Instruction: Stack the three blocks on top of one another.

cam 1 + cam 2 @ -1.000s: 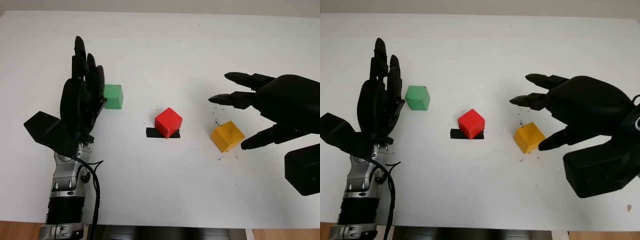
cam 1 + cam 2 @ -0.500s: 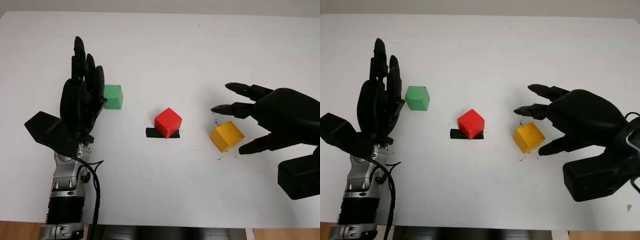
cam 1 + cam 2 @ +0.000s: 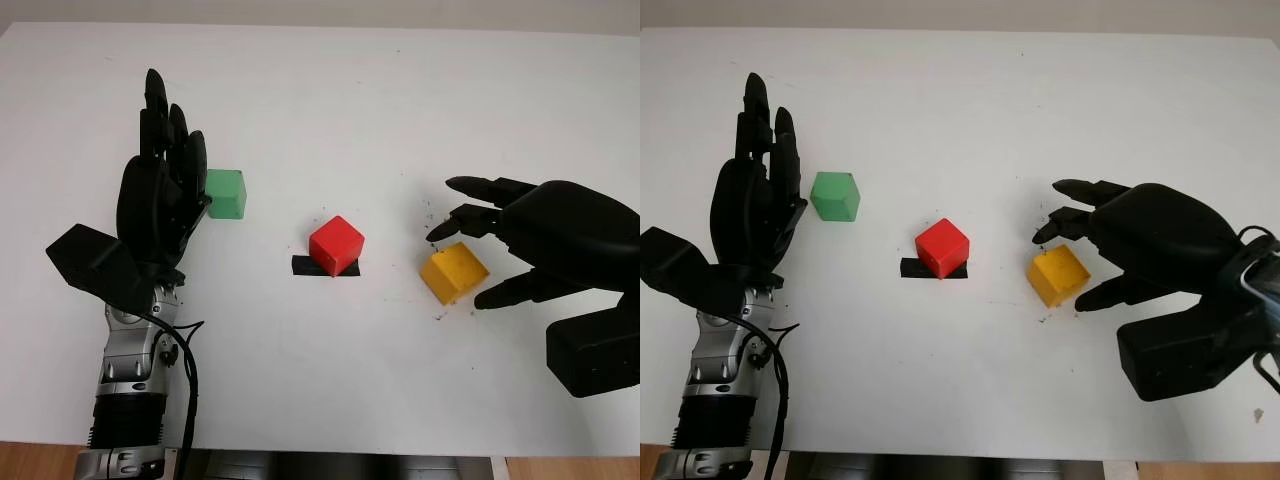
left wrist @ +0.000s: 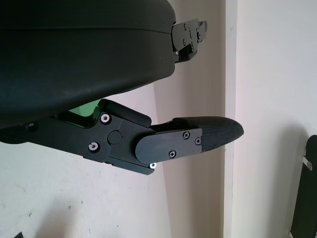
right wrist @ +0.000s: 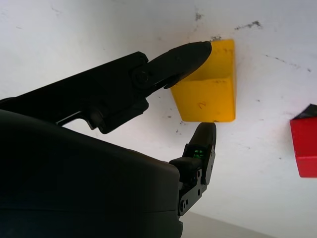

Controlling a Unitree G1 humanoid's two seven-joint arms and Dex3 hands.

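Three cubes lie apart on the white table (image 3: 330,100): a green block (image 3: 225,193) at the left, a red block (image 3: 336,244) in the middle on a strip of black tape (image 3: 303,266), and a yellow block (image 3: 453,272) at the right. My right hand (image 3: 1060,266) is open and straddles the yellow block, two fingers (image 3: 470,187) over its far side and the thumb (image 3: 495,295) at its near side. In the right wrist view one fingertip (image 5: 190,52) overlaps the yellow block's (image 5: 208,91) far edge. My left hand (image 3: 168,165) stands open just left of the green block.
The table's front edge (image 3: 330,452) runs along the bottom, with the left forearm and its cable (image 3: 188,375) rising over it. Small dark specks (image 3: 432,210) mark the surface near the yellow block. The red block (image 5: 304,146) lies well to the left of the right hand.
My right hand has come down and in toward the yellow block, its fingers now curving around it. The left hand and all three blocks have stayed where they were.
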